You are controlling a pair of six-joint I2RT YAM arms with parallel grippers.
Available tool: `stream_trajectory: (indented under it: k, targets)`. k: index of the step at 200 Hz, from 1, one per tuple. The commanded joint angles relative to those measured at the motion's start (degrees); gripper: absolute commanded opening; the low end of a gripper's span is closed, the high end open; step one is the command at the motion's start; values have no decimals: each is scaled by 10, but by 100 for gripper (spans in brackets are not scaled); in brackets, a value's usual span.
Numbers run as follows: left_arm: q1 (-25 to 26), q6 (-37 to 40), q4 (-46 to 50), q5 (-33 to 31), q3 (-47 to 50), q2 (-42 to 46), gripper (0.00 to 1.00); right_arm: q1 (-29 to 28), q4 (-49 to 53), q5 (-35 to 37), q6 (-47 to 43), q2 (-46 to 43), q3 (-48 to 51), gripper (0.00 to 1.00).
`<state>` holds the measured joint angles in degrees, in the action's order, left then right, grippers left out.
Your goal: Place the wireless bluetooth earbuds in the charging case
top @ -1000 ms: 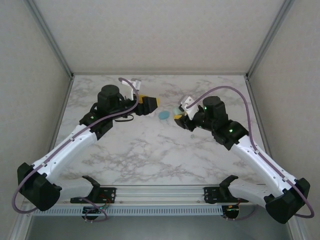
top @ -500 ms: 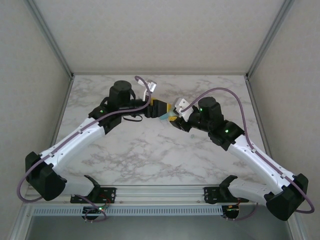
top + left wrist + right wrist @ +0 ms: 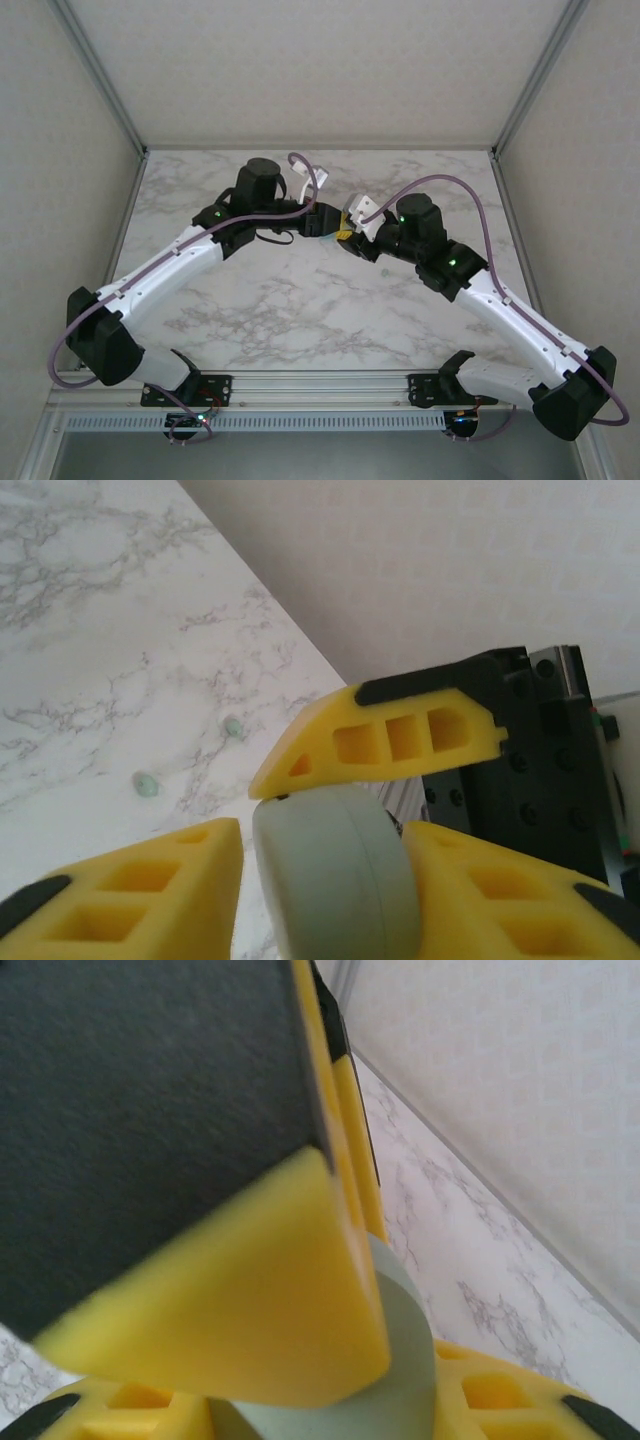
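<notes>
Plainly clamped the case [image 3: 405, 1360] in the right gripper [image 3: 330, 1410], with a yellow finger [image 3: 540, 1400] tight against each side of it. Was still closing on the same case from the opposite end with the left gripper [image 3: 322, 880], with a gap left between its left finger and the case's rounded flank in the left wrist view. Rested one finger of the right gripper across the top of the case there, touching its upper edge. Showed the case as a pale grey-green pebble between the pads. Stood with both gripper heads nose to nose at the case in the top view, arms angled in from either side. Had two earbuds [image 3: 232, 725] [image 3: 146, 784] loose on the marble table [image 3: 90, 630], beyond the case and to its left in the left wrist view, well apart from it and a little apart from each other. Crowded the left gripper's black body and one yellow finger in just above the case in the right wrist view.
</notes>
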<state>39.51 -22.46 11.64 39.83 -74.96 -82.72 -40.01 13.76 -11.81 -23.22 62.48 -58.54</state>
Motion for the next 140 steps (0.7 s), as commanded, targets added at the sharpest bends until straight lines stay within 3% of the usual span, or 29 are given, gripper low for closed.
stream_trajectory:
  k: [1,38,64,76,88,116,140]
  targets:
    - [3,-4,15,-7,-19,-10,28,-7,-30,-6,-6,-2,3,40]
    - [2,-42,-20,-22,-8,1,15,-7,-82,26,-5,-34,55,51]
    - [-1,-93,-69,-19,10,16,13,6,-218,46,-4,-92,156,60]
    - [-4,-116,-83,-12,14,19,13,40,-224,-9,11,-108,173,61]
    - [-6,-136,-92,-7,14,22,13,83,-195,-108,26,-108,165,61]
    - [-7,-157,-103,-5,20,31,14,103,-276,-134,36,-113,192,63]
    - [-7,-178,-126,0,26,31,15,103,-269,-167,10,-97,172,63]
